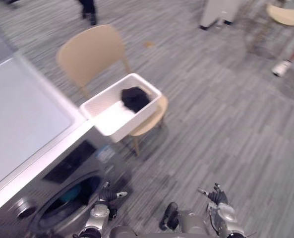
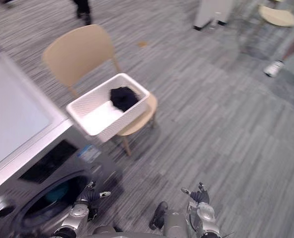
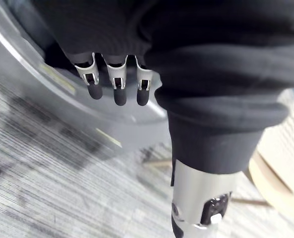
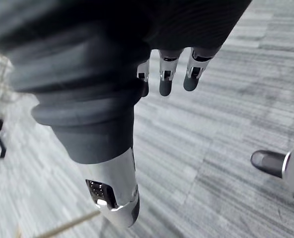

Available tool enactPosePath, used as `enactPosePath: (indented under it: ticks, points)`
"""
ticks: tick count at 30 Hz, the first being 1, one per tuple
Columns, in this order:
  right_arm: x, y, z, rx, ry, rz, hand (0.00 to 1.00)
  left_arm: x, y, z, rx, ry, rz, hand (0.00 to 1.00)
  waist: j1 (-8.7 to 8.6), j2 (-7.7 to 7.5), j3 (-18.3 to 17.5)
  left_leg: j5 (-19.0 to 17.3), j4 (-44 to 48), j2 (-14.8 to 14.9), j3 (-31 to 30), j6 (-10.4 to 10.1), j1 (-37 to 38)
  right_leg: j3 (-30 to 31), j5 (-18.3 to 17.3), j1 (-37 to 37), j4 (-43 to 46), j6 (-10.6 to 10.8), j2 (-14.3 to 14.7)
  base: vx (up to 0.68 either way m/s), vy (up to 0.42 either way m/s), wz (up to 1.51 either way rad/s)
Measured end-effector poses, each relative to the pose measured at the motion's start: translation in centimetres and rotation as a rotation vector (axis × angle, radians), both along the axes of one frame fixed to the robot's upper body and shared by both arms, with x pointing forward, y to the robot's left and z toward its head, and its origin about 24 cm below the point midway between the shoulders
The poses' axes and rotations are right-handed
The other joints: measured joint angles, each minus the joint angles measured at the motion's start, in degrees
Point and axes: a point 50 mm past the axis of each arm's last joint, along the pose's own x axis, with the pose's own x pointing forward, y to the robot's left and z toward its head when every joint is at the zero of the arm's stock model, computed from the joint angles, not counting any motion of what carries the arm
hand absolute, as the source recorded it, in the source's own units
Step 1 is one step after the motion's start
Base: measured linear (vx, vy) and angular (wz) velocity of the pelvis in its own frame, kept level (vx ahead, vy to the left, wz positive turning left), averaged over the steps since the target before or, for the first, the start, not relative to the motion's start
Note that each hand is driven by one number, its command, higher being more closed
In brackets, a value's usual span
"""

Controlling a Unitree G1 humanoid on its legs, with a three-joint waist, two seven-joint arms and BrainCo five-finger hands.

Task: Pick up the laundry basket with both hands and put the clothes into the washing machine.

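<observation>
A white laundry basket stands on the seat of a tan chair, beside the washing machine. A dark bundle of clothes lies in the basket's far end. The machine's round door opening faces the floor side, with something blue inside the drum. My left hand hangs low in front of that opening, open and holding nothing. My right hand hangs low over the floor, open and holding nothing. Both hands are well short of the basket. In the wrist views the left hand's fingers and the right hand's fingers are relaxed.
Grey striped carpet floor spreads to the right of the chair. A second tan chair and a white unit stand at the far right. A person's white shoe shows at the right edge, and another person's dark legs at the back.
</observation>
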Motion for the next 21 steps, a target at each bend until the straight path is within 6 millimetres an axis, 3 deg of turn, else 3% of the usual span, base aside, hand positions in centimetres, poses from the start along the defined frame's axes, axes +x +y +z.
enactPosePath:
  ticks: [1,2,3,4,7,9,11,12,13,14,15,16,17,18,19,21]
  points:
    - [0.0,0.1,0.0,0.001,0.0,0.005,0.0,-0.1,-0.2,-0.1,-0.007,0.004,-0.005,0.0,-0.02,0.16,0.18,-0.92,5.23,0.77,-2.97,1.5,-1.72,1.61,0.03,0.65,-0.44,-0.28,1.17,0.18,-0.234,-1.84]
    - [0.1,0.0,0.0,0.0,0.0,0.006,0.0,-0.6,-1.1,-0.4,-0.031,0.02,-0.025,0.0,0.13,0.11,0.26,-1.63,11.23,-1.23,-9.71,1.22,-5.5,5.0,0.54,1.33,-0.68,-1.47,2.42,0.19,-0.075,-1.76]
    - [0.3,-0.4,0.2,-0.01,-0.006,0.007,0.0,-0.6,-2.0,-0.5,-0.054,0.021,-0.038,0.0,0.52,0.06,0.44,-1.68,11.68,-5.49,-14.95,0.64,-8.22,8.55,0.79,2.06,-1.2,-2.04,2.92,0.2,-0.028,-1.75]
    - [0.4,-0.5,0.3,-0.013,-0.008,0.007,0.0,-0.6,-2.3,-0.5,-0.063,0.022,-0.039,0.0,0.76,0.03,0.47,-1.74,10.68,-7.89,-16.97,0.57,-9.37,10.46,0.99,2.49,-1.7,-2.2,3.08,0.23,0.013,-1.65]
    - [1.0,-0.5,0.5,-0.012,-0.021,0.012,0.0,-0.6,-3.0,-0.5,-0.101,0.003,-0.011,0.0,2.67,0.75,2.14,-1.72,-2.43,-18.39,-22.45,0.67,-13.26,19.77,2.89,7.45,-6.44,-0.64,3.81,0.24,0.08,-1.42]
    - [1.7,-0.3,0.8,-0.012,-0.04,0.017,0.0,-0.5,-3.1,-0.2,-0.111,-0.022,0.005,0.0,2.6,2.41,2.49,-0.19,-16.18,-22.26,-23.46,-1.0,-15.68,22.73,3.36,9.84,-10.04,0.42,3.8,0.24,0.194,-0.89]
    - [1.7,-0.2,0.7,-0.01,-0.035,0.019,0.0,-0.5,-3.0,-0.2,-0.114,-0.026,0.016,0.0,3.56,2.78,2.67,5.43,-21.89,-23.88,-23.35,2.56,-15.81,24.52,3.34,11.36,-12.56,2.03,3.6,0.27,0.2,-0.62]
    - [1.8,0.2,0.6,-0.006,-0.033,0.037,0.0,-0.5,-2.8,-0.2,-0.112,-0.027,0.025,0.0,4.54,2.34,2.57,6.47,-22.48,-25.22,-23.54,6.36,-15.08,26.44,2.62,12.32,-13.09,3.28,2.81,0.41,0.221,-0.39]
    - [2.1,0.5,0.7,0.0,-0.039,0.041,0.0,-0.4,-2.7,-0.1,-0.118,-0.033,0.041,0.0,4.48,2.55,2.36,5.02,-21.37,-26.0,-23.53,8.99,-15.39,26.52,1.73,12.12,-11.89,4.34,1.98,0.43,0.232,-0.19]
    - [2.2,0.6,0.7,0.002,-0.036,0.044,0.0,-0.3,-2.7,0.0,-0.122,-0.038,0.05,0.0,4.51,2.16,2.59,4.16,-20.67,-26.27,-23.38,10.18,-15.33,26.56,0.78,11.71,-10.07,5.15,1.59,0.51,0.28,-0.01]
    - [2.2,0.7,0.6,0.005,-0.031,0.045,0.0,-0.3,-2.8,0.0,-0.135,-0.043,0.066,0.0,4.77,1.76,2.81,1.95,-20.04,-26.63,-23.12,10.77,-14.16,26.51,-1.64,9.46,-2.58,8.43,0.84,0.48,0.289,0.02]
    - [2.1,1.0,0.5,0.013,-0.028,0.043,0.0,-0.3,-2.7,0.0,-0.139,-0.044,0.072,0.0,5.42,0.96,2.82,0.35,-20.12,-27.61,-23.26,11.19,-11.92,26.03,-3.63,5.34,10.07,11.4,-0.52,0.49,0.282,0.13]
    - [2.0,1.2,0.4,0.021,-0.024,0.042,0.0,-0.2,-2.6,0.1,-0.141,-0.049,0.078,0.0,5.28,0.3,2.88,-0.29,-20.14,-28.38,-23.71,11.68,-10.72,25.29,-3.56,3.18,16.87,11.8,-1.56,0.43,0.206,0.65]
    - [1.7,1.4,0.3,0.025,-0.015,0.044,0.0,0.1,-2.5,0.3,-0.142,-0.067,0.083,0.0,4.43,-1.12,2.94,-1.73,-19.98,-30.71,-26.11,12.81,-8.25,22.93,-3.54,-0.79,29.72,13.53,-4.35,0.47,0.134,1.21]
    - [1.6,1.3,0.2,0.018,-0.011,0.049,0.0,0.6,-2.6,0.7,-0.133,-0.091,0.076,0.0,3.76,-1.61,2.94,-2.81,-19.79,-32.5,-29.82,13.93,-5.97,20.31,-4.62,-2.57,36.05,11.94,-6.39,0.48,0.109,1.42]
    - [1.5,1.2,0.3,-0.003,-0.013,0.065,0.0,1.7,-3.2,1.6,-0.15,-0.148,0.067,0.0,4.0,-1.57,2.93,-3.02,-20.27,-34.39,-36.45,14.13,-3.54,18.13,-6.65,-5.56,36.99,8.38,-7.18,0.44,0.034,1.46]
